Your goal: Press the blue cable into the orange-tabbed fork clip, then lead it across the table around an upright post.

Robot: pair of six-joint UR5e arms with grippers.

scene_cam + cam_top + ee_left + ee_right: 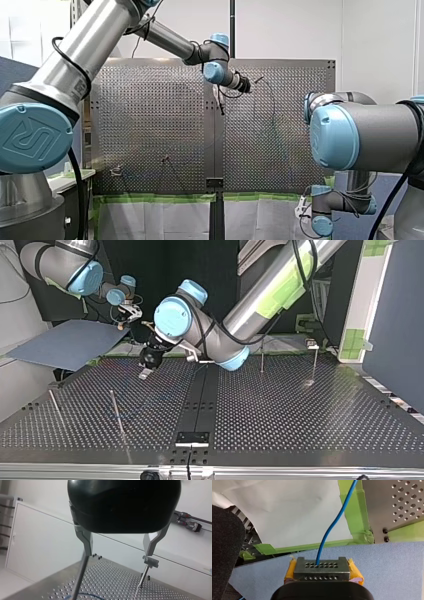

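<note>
1. Evidently the blue cable (329, 533) is thin, light and limp, with a little spring. It rises in a soft curve out of my right end effector (321, 566), which pinches it between yellow pads (289, 572), off the surface's edge at about ten o'clock in the top view.
2. Judging by that curve, it will sag and flick rather than push. It is best gripped close to whichever stretch is being seated, and firmly, since the jacket looks smooth enough to slip.
3. A faint blue run of it lies on the surface (112, 585) ahead of my left end effector (117, 553).
4. That end effector hangs spread, with nothing between its metal fingers (86, 542), near nine o'clock in the top view.
5. Beyond it stand a bare post (80, 580) and a second post (144, 573) topped by a small grey fitting (150, 562); I cannot make out an orange tab.
</note>
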